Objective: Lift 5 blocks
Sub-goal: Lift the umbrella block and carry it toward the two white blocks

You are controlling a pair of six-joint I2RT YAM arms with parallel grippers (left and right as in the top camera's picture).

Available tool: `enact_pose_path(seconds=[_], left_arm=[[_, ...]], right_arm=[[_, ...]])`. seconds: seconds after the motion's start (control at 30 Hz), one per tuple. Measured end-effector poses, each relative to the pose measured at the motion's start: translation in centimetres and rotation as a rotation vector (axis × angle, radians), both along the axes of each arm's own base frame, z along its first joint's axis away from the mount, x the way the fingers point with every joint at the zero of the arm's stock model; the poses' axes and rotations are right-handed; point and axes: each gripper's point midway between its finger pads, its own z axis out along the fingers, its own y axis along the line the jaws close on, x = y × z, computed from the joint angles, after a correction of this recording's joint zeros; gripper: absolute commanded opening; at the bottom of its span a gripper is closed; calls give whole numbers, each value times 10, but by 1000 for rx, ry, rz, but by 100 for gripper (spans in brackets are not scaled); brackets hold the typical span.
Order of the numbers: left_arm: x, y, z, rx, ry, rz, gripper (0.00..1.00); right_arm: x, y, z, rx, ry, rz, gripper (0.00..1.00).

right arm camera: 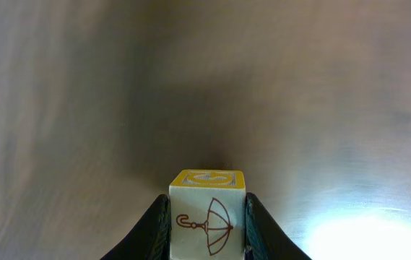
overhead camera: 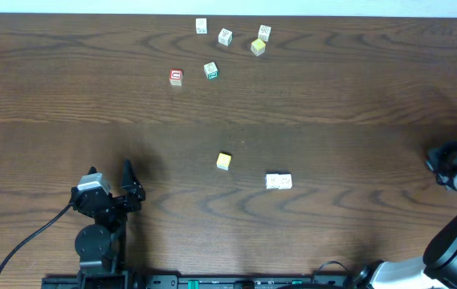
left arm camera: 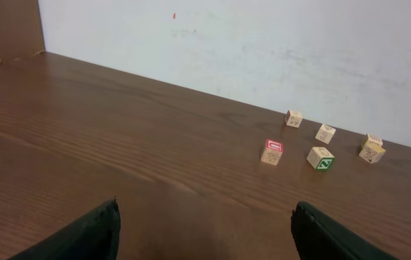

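The right claw (right arm camera: 206,208) is clenched on a whitish wooden cube with a yellow-framed top and a brown umbrella drawn on its side (right arm camera: 206,220). Its two dark fingers (right arm camera: 158,227) press opposite side faces, so the block sits upright and square between them. The wood beneath is blurred and shadowed, which suggests the cube hangs clear of the brown wooden table (overhead camera: 357,104), as a lift requires, though the gap itself cannot be seen. In the overhead view this arm sits at the table's right edge, well apart from every other block.

The left claw (left arm camera: 205,217) is released, spread wide with nothing between, raised at the near left and probably idle.

Nearest on the table lie the plain yellow-orange wooden cube (overhead camera: 223,161) and, to its right, a pair of whitish wooden cubes (overhead camera: 279,181) touching side by side, both between the two arms. Farther off stands the red-bordered wooden cube (overhead camera: 176,77), near a green-bordered wooden cube (overhead camera: 210,71). Beyond them, close to the far edge, three whitish cubes (overhead camera: 225,36) and a pale yellow cube (overhead camera: 258,47) cluster.
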Motion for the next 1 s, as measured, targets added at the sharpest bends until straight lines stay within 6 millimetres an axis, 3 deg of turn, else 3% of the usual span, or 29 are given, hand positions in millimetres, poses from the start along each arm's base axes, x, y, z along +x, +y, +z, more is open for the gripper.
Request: enact_pose_path(seconds=[0.53, 0.8, 1.0], left_arm=[[0, 0, 0, 0, 0, 0, 76], [0, 0, 0, 0, 0, 0, 76], [0, 0, 0, 0, 0, 0, 76]], right_arm=[[52, 86, 5, 10, -38, 406, 21], [73, 130, 51, -27, -161, 575, 21], [76, 165, 77, -49, -212, 693, 21]])
